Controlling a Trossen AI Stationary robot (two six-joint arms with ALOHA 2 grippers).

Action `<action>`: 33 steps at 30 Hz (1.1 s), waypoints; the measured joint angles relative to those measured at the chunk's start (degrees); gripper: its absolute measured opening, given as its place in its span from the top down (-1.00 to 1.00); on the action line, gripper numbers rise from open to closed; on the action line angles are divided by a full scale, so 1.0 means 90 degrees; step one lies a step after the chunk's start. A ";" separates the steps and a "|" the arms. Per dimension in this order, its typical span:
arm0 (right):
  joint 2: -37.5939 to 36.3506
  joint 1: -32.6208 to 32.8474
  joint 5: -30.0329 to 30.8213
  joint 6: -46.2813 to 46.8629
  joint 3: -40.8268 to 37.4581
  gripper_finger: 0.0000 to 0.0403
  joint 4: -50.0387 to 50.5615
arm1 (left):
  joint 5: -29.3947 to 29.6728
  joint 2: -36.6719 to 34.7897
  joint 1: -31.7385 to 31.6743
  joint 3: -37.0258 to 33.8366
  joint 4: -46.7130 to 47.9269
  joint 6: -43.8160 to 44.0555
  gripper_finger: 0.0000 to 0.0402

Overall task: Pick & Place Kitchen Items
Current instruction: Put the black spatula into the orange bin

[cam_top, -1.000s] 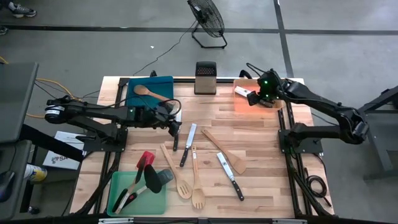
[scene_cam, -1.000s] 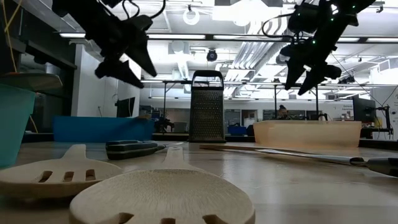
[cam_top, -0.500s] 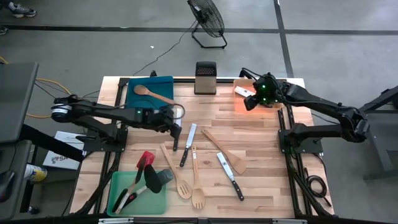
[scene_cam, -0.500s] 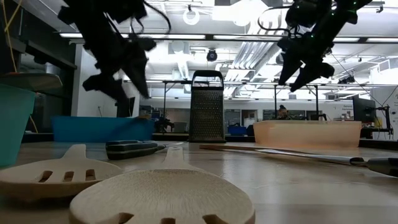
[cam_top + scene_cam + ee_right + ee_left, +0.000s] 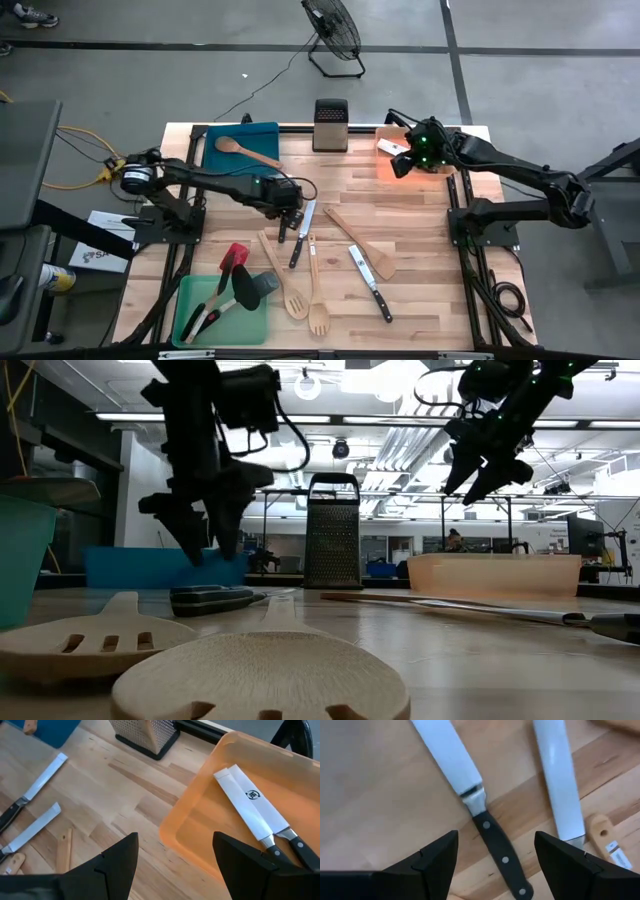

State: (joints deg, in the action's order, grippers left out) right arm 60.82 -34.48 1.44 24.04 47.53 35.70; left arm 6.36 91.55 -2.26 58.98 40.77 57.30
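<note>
At the table's seven o'clock corner a green tray [image 5: 190, 325] holds red [image 5: 232, 256], black and grey spatulas. At eleven o'clock a wooden spoon [image 5: 245, 150] lies on the blue tray [image 5: 262, 134].

The left gripper [image 5: 283, 205] hangs low over the middle-left of the table with its fingers [image 5: 432, 857] spread wide. Directly under it lies a short knife [image 5: 472, 800], black handle and steel blade, flat on the wood and not touched by either finger. Just beside that one, toward three o'clock, a longer knife [image 5: 302, 233] lies roughly parallel to it.

Toward six o'clock from these lie a slotted wooden spatula [image 5: 283, 289] and a wooden fork [image 5: 316, 295]. A flat wooden spatula [image 5: 360, 241] sits near the centre, with another knife [image 5: 370, 283] at its five o'clock side.

The metal grater [image 5: 329, 124] stands upright at twelve o'clock.

The right gripper [image 5: 403, 163] hovers above the orange tray [image 5: 200, 815] at one o'clock, fingers [image 5: 117, 857] spread and empty. Two knives [image 5: 255, 812] lie side by side in that tray.
</note>
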 joint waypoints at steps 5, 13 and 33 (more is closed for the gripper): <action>0.0000 0.0000 -0.0008 -0.0050 0.0000 -0.23 -0.0026 | -0.0284 0.0382 -0.0002 0.0041 0.0042 0.0242 -0.28; 0.0000 0.0000 -0.0014 -0.0277 0.0000 -0.23 -0.0049 | -0.0536 0.0850 -0.0288 0.0034 -0.0019 0.0377 -0.28; 0.0000 0.0000 -0.0013 -0.0516 0.0000 -0.23 -0.0094 | -0.0778 0.1066 -0.0583 0.0051 0.0165 0.0261 0.35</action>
State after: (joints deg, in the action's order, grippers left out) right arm 60.82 -34.48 1.32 19.40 47.53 34.86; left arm -0.64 101.14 -7.51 59.44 42.25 59.65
